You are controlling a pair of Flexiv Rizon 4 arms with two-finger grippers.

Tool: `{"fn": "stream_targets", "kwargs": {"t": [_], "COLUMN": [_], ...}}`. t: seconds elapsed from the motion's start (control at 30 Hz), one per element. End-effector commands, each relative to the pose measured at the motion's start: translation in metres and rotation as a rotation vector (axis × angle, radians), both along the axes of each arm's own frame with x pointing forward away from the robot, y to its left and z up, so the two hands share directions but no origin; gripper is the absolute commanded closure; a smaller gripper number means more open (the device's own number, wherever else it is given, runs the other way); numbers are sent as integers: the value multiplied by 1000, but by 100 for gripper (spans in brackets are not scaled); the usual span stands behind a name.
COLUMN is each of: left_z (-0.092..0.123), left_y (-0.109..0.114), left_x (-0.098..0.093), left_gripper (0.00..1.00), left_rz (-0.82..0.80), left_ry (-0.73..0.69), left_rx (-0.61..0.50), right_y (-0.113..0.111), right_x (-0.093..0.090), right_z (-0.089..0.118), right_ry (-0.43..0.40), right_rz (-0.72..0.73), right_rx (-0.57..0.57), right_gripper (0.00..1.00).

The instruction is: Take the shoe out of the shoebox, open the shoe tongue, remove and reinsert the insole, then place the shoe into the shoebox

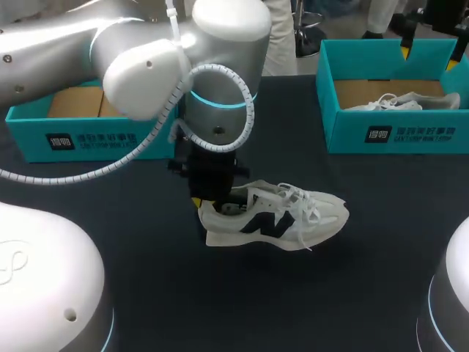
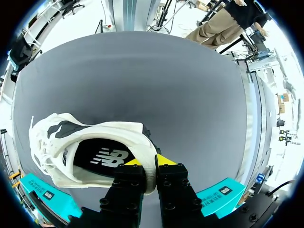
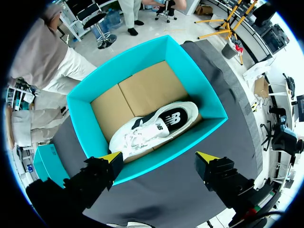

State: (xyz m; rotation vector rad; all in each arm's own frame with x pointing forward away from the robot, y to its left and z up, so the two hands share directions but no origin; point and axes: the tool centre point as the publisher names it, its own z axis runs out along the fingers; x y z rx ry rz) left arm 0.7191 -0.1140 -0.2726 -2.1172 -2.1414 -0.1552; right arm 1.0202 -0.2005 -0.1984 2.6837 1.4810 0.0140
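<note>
A white shoe (image 1: 275, 220) with a black side logo lies on the dark table, toe pointing right. My left gripper (image 1: 212, 202) comes down at its heel. In the left wrist view this gripper (image 2: 150, 164) is shut on the heel collar of the shoe (image 2: 85, 142), one finger inside and one outside. The black insole (image 2: 102, 156) lies flat inside the shoe. My right gripper (image 3: 159, 156) hangs open high above the front wall of a teal shoebox (image 3: 95, 128); a second white shoe (image 3: 152, 126) lies inside it.
The teal shoebox (image 1: 388, 132) with the second shoe (image 1: 399, 103) stands at the back right. Another open teal box (image 1: 88, 139) stands at the back left, partly hidden by my left arm. Dark table surface (image 1: 352, 293) surrounds the shoe.
</note>
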Motion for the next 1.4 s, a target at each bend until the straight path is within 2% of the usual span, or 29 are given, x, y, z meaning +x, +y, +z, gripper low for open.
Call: {"fn": "stream_targets", "kwargs": {"t": [0.03, 0.27, 0.53, 0.97, 1.3, 1.33, 1.37, 1.4], "left_z": [-16, -39, -54, -76, -87, -87, -86, -83], "left_y": [-9, -13, -15, -20, -19, -19, -18, -18], "left_x": [1, 0, 5, 15, 21, 21, 22, 22], "left_gripper": [100, 100, 100, 100, 100, 78, 65, 23], "left_rz": [6, 12, 12, -25, -24, -23, -22, -20], "left_ry": [0, -2, -28, -56, -27, -26, -24, -26], "left_rx": [19, 43, 61, 41, 59, 59, 57, 54], "right_y": [0, 0, 0, 0, 0, 0, 0, 0], "right_x": [-1, -1, -1, -1, -1, -1, -1, -1], "right_z": [0, 0, 0, 0, 0, 0, 0, 0], "right_ry": [-2, -2, -2, -2, -2, -2, -2, -2], "right_rz": [0, 0, 0, 0, 0, 0, 0, 0], "right_rx": [1, 1, 1, 1, 1, 1, 1, 1], "right_gripper": [0, 0, 0, 0, 0, 0, 0, 0]}}
